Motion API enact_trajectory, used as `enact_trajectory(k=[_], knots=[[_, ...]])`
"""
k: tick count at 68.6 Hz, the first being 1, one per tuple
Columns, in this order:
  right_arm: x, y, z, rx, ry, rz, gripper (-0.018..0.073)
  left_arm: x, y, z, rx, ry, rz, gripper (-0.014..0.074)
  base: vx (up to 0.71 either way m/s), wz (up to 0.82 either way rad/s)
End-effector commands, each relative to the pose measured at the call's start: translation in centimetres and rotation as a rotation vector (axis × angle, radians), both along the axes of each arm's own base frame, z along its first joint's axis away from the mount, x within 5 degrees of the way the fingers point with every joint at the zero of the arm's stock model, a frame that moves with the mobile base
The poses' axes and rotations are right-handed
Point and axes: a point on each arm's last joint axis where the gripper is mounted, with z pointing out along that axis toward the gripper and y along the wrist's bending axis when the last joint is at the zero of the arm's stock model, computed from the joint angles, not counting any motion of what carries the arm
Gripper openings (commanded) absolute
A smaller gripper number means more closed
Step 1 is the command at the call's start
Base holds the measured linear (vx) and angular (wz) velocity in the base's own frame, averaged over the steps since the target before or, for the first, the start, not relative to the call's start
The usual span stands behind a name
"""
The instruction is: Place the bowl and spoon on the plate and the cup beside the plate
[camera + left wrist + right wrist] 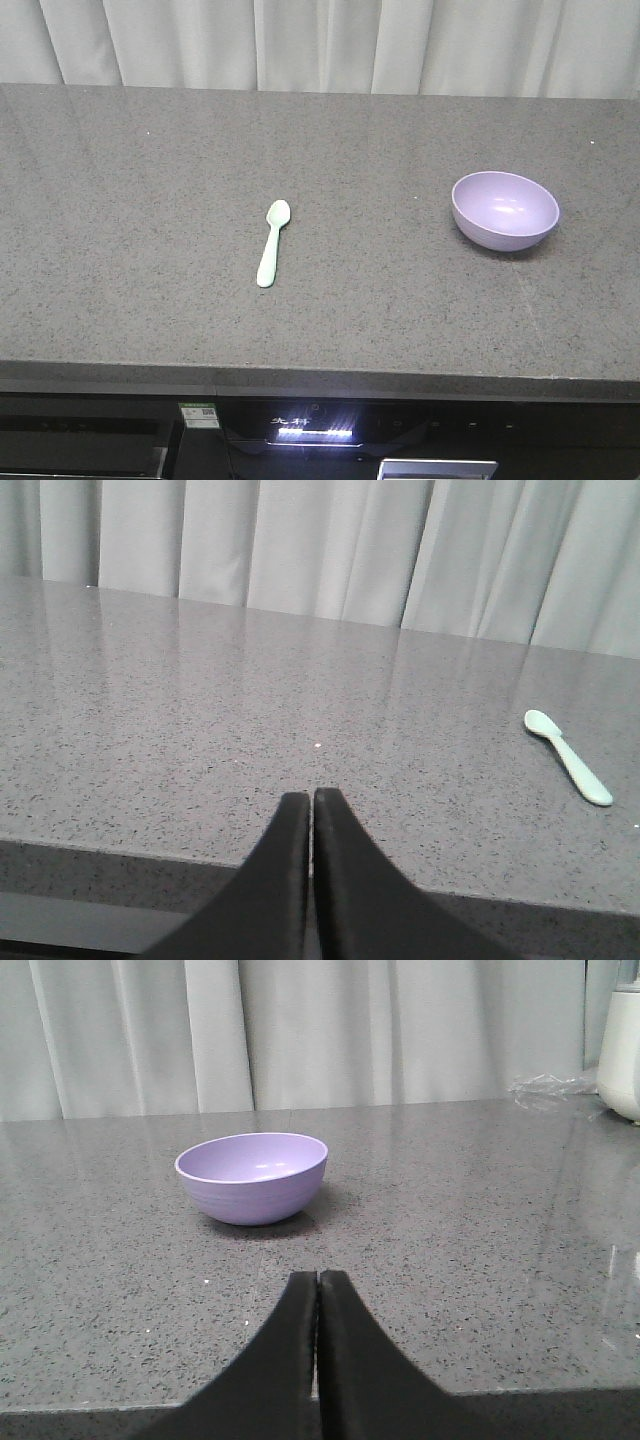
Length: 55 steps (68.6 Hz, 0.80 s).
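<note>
Grey worktop [130, 250] carries the spoon [273, 243], handle toward the near edge, and the bowl [505, 210] at right. The left claw [312, 802], pressed together, sees the spoon ahead-right. The right claw [318, 1282], also pressed together, has the bowl ahead, slightly left.

Bowl [505, 210]: smooth glossy plastic. Spoon [273, 243]: smooth plastic. Counter [140, 220]: polished speckled stone. Curtain [320, 40]: matt cloth.

We're seeing bright, soft, even light here. The countertop [250, 660] carries a pale sheen off the curtain [330, 540], the bowl [252, 1175] has a small glint inside and a soft shadow hugging its base, and the lit strip [315, 433] below blows out white.
</note>
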Motion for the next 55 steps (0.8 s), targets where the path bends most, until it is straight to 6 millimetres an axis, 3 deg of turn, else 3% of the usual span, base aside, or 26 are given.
enact_trajectory(k=[1,55], knots=[[-0.04,0.09,0.43,-0.018,-0.069,0.007,-0.0001,-0.01,0.01,0.02,-0.004,-0.062,-0.002,-0.0006,0.03,0.0],[-0.04,0.09,0.43,-0.018,-0.069,0.007,-0.0001,-0.01,0.01,0.02,-0.004,-0.062,-0.002,-0.0006,0.03,0.0]])
